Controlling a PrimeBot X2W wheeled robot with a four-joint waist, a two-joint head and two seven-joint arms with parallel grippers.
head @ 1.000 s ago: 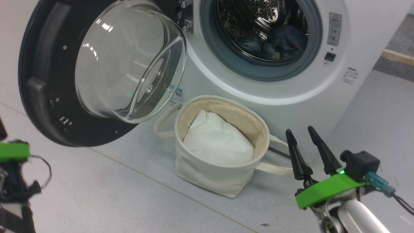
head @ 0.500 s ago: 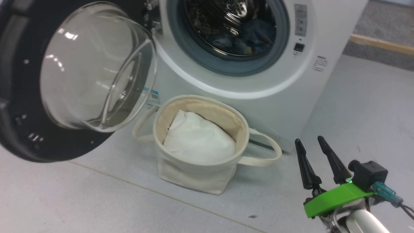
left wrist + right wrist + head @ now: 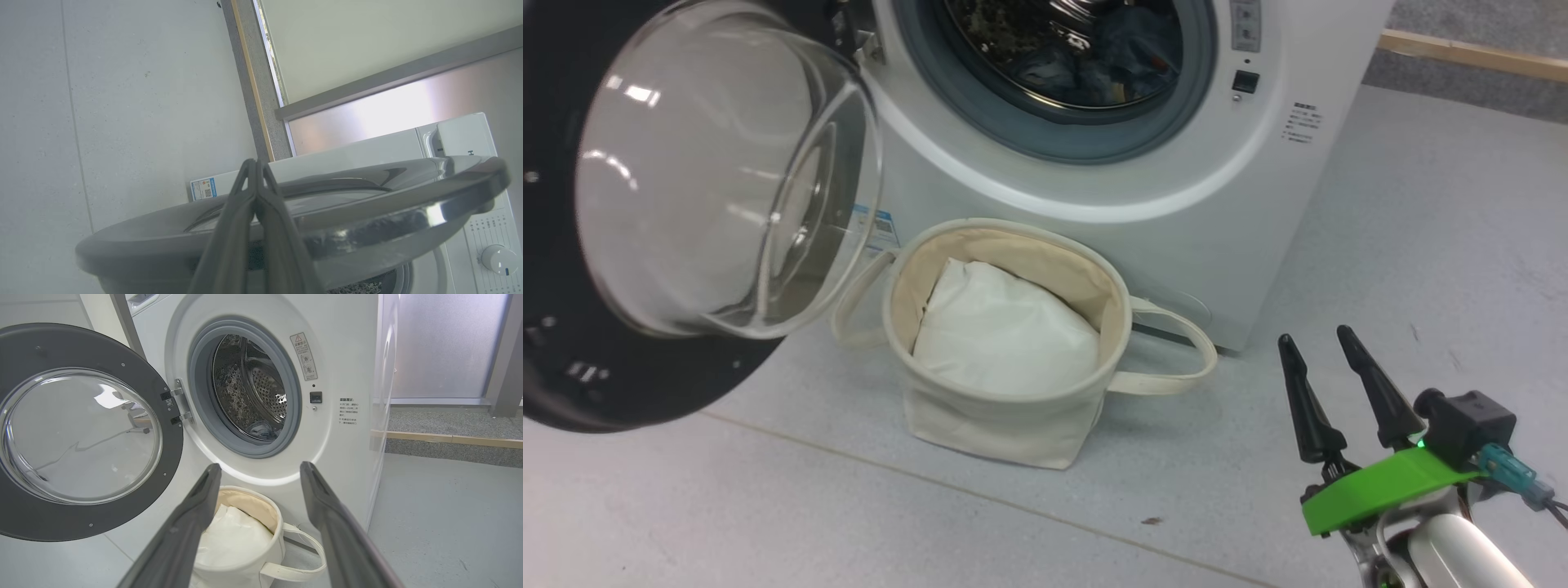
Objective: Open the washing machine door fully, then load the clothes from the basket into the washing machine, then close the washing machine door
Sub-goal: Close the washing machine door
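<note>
The washing machine (image 3: 1176, 196) stands white with its drum mouth uncovered. Its washing machine door (image 3: 572, 384) is swung out to the left, the glass bowl bulging toward me. Bluish clothes (image 3: 1111, 49) lie inside the steel drum. The cream basket (image 3: 1005, 425) sits on the floor just below the opening and holds a plain white bundle (image 3: 1005, 335). My right gripper (image 3: 1313, 335) is open and empty at the lower right, apart from the basket's handle. In the left wrist view my left gripper (image 3: 256, 163) is shut with nothing in it, and the door's rim (image 3: 367, 212) runs edge-on behind it.
Pale grey floor (image 3: 1421, 204) spreads before the machine and to its right. A low step with a wooden edge strip (image 3: 1470, 51) runs along the back right. In the right wrist view the basket (image 3: 278, 539) shows between my right fingers.
The head camera has swung, so the whole scene sits further left in the picture. The left arm's green wrist part has left the head view. The right gripper stays open.
</note>
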